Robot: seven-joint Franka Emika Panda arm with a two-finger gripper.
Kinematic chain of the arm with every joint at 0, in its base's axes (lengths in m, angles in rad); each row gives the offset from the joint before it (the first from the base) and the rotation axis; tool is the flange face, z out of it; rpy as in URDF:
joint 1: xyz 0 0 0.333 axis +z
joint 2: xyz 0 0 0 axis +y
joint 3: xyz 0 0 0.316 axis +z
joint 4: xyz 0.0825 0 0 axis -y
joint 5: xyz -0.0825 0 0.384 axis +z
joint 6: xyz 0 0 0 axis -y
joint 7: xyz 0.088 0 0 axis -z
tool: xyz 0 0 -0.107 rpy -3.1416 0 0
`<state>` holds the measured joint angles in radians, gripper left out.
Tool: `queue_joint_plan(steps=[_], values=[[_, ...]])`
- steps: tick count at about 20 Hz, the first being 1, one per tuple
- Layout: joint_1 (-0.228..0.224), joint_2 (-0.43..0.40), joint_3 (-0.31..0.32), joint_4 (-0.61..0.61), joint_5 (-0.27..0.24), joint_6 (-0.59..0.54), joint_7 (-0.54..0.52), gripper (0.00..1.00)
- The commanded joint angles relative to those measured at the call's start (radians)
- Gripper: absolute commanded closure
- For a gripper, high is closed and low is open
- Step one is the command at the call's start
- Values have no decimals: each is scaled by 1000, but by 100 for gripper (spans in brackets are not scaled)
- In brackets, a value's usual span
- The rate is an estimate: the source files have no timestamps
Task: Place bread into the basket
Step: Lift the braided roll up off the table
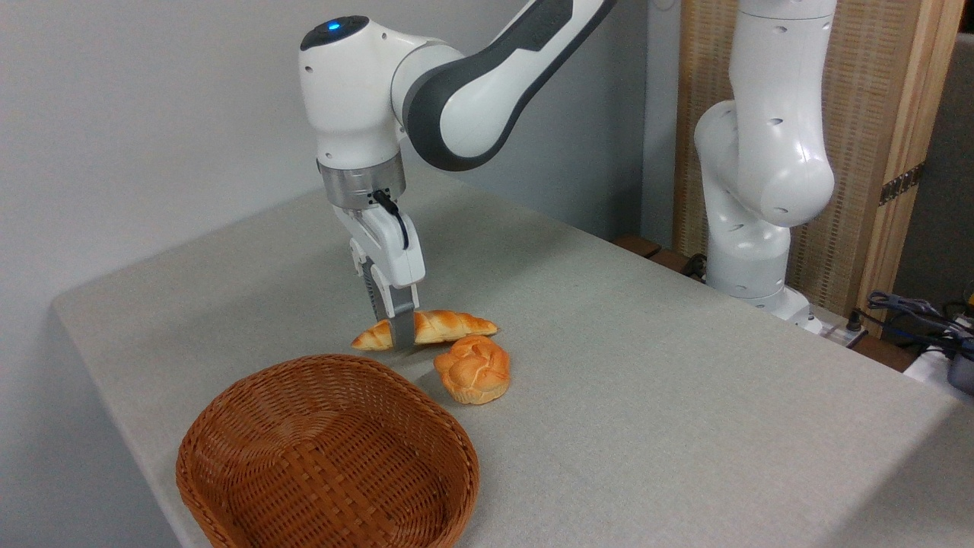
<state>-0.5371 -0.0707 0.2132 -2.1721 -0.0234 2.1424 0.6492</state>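
Observation:
The long braided bread [445, 326] lies on the grey table [647, 396], just behind the basket. My gripper [389, 326] has come down over the loaf's left part and is closed on it. The near finger [402, 323] crosses in front of the loaf and the far finger [371, 293] is behind it; its tip is hidden. The loaf rests on the table with both pointed ends showing. The oval reddish-brown wicker basket [228, 411] sits at the front left with nothing in it.
A round knotted orange bun [473, 369] lies right in front of the loaf, close to the basket's right rim. The base and upper part of my white arm [761, 167] stand at the back right. Cables [913, 312] lie past the table's right edge.

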Motion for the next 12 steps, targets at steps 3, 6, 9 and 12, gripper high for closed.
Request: queue_joint_plan(steps=[3,6,9,12], values=[[-4,-32,-15,3,-10,-19,4,88],[-4,-41,-14,6,-10,-19,3,89],[-3,-57,-12,8,-10,-27,3,89],[2,-58,-3,61,-12,-67,4,88]])
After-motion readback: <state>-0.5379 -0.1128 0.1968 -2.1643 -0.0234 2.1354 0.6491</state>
